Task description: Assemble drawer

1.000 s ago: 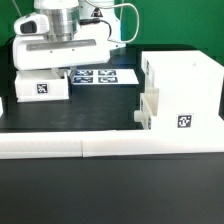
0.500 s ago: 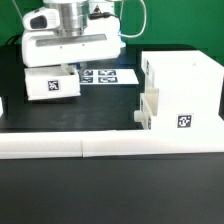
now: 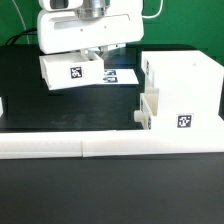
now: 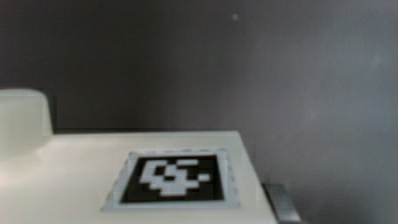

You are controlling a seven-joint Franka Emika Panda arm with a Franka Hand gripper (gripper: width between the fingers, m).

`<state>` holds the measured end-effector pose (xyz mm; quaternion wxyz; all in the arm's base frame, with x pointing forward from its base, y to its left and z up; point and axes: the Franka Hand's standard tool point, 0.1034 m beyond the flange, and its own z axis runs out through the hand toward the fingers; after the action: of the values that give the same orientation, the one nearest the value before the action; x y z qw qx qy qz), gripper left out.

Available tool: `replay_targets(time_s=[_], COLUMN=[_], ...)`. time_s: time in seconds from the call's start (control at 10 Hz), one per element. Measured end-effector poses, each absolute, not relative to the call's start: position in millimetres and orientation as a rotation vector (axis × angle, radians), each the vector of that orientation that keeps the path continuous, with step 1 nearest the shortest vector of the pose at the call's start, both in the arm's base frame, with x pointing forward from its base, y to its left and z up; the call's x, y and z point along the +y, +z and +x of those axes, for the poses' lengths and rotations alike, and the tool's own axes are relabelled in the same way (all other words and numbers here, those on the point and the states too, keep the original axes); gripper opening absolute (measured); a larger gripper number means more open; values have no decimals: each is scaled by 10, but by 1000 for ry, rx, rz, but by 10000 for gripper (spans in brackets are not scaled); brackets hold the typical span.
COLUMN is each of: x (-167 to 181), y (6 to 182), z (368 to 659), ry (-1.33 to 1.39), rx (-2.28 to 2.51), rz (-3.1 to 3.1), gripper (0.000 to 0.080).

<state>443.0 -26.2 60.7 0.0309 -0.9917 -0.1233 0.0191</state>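
Drawer tray (image 3: 70, 72) tilted above black table (image 3: 25, 103), fingers (image 3: 102, 53) clamped on its edge, open gap to drawer case (image 3: 185, 85)

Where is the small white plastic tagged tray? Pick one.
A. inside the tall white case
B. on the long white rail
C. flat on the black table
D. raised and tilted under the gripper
D: the small white tray hangs tilted in the gripper, clear of the table.

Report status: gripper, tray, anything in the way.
Status: gripper shut on tray, tilted, off the table. The case apart, exterior view's right. Only the marker board behind tray.
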Motion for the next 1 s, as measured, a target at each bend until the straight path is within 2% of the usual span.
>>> replay_targets(time_s=[0.5, 0.9, 1.0], x=[-280, -359, -360], y=[601, 690, 673], z=[4424, 4706, 4684], ry=[51, 79, 78], rx=[-783, -1358, -1445], rz=[-2974, -2741, -2692], gripper=[42, 42, 42])
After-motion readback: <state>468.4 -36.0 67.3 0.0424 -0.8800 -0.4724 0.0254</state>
